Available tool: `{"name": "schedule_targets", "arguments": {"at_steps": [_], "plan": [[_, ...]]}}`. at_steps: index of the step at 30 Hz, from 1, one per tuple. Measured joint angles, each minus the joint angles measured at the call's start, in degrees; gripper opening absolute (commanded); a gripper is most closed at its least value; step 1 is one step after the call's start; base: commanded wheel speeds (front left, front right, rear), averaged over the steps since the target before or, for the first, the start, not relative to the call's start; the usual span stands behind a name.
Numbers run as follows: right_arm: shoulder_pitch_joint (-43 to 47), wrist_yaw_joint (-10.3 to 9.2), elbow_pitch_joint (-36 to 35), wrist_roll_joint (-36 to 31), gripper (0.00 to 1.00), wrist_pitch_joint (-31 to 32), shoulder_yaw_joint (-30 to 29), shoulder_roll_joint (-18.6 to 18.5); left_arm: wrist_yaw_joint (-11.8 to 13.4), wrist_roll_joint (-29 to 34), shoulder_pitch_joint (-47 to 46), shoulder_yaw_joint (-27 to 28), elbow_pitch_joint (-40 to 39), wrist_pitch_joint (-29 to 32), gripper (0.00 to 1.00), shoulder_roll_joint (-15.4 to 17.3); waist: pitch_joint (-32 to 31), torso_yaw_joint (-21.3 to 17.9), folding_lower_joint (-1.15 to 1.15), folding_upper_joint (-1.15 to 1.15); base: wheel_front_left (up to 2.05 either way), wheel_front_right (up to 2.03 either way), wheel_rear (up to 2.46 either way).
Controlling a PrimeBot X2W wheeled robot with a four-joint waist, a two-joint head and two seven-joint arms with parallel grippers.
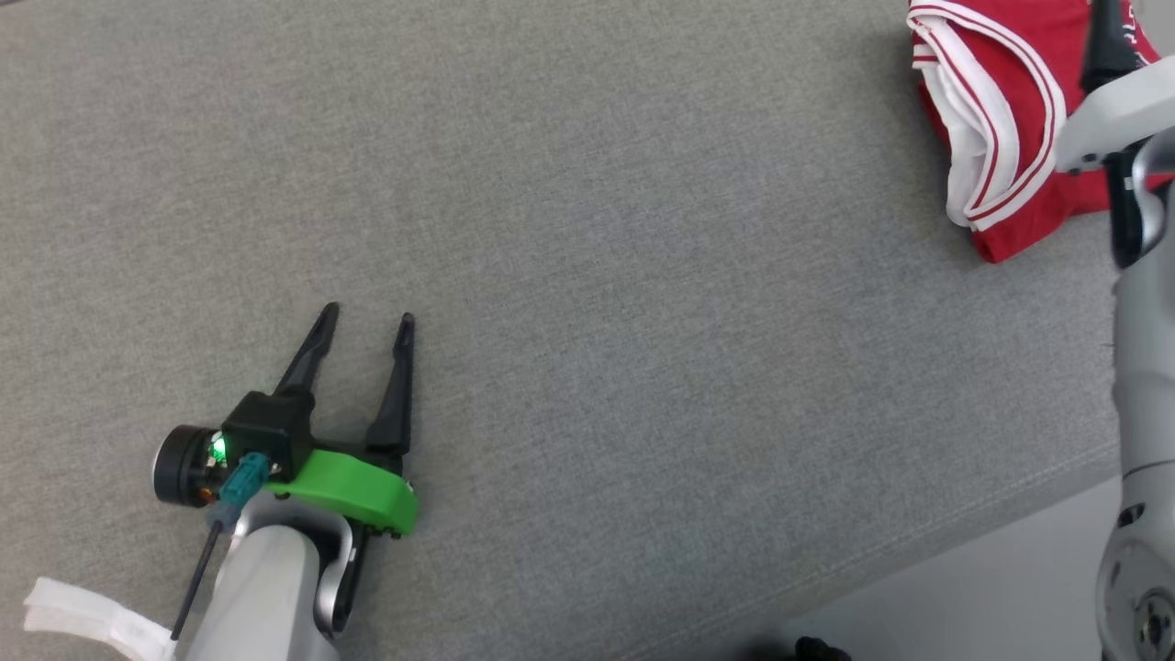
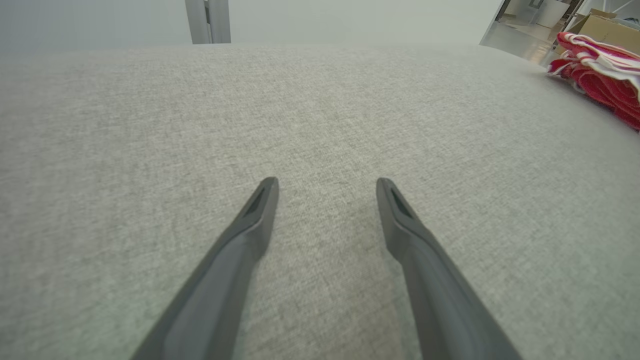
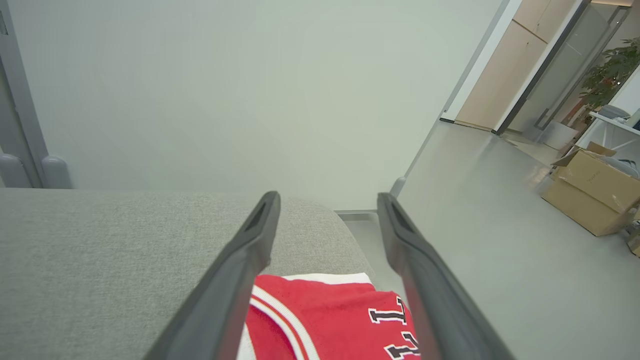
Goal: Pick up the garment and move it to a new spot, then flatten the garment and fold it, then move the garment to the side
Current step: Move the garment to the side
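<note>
Garment point(image 1: 1001, 119) lies folded at far right of grey cushion point(image 1: 587, 275), so move-aside step looks done (fold a bit lumpy). R gripper point(image 3: 327, 196) just above it, wide, empty. L gripper point(image 1: 367, 314) wide too, near left. Prob nothing left.

Fingers point(image 2: 250, 235) apart over surface point(image 2: 320, 100); garment point(image 2: 605, 85) seemingly folded.

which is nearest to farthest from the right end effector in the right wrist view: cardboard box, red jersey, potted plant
1. red jersey, just beneath the right end effector
2. cardboard box, at the view's right edge
3. potted plant, upper right corner, beyond the box
</note>
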Motion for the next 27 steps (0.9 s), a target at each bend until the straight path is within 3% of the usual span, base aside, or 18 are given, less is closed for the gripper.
{"name": "schedule_targets", "arguments": {"at_steps": [5, 12, 18, 27], "plan": [[5.6, 0.0, -9.4, 5.9, 1.0, -0.2, 6.7, 3.8, 0.0, 0.4, 1.1, 4.2, 0.1, 0.1, 1.0, -0.7, -2.8, 0.3, 0.0, 0.0, 0.0, 0.0, 0.0], [17.1, 0.0, -14.9, 12.1, 1.0, -0.2, 13.0, 6.5, 0.0, 1.1, 2.7, 8.5, 0.3, 0.1, 1.0, -2.2, -6.7, 1.8, 0.0, 0.0, 0.0, 0.0, 0.0], [28.4, 0.0, -17.2, 14.8, 1.0, -0.2, 13.6, 7.5, 0.0, 1.4, 5.9, 11.6, 1.0, 0.1, 1.0, -3.3, -10.7, 4.6, 0.0, 0.0, 0.0, 0.0, 0.0], [37.9, 0.0, -19.7, 19.2, 1.0, -0.2, 15.3, 7.6, 0.5, 0.9, 10.9, 13.4, 1.4, 0.1, 1.0, -3.6, -15.7, 8.3, 0.0, 0.0, 0.0, 0.0, 0.0]]}}
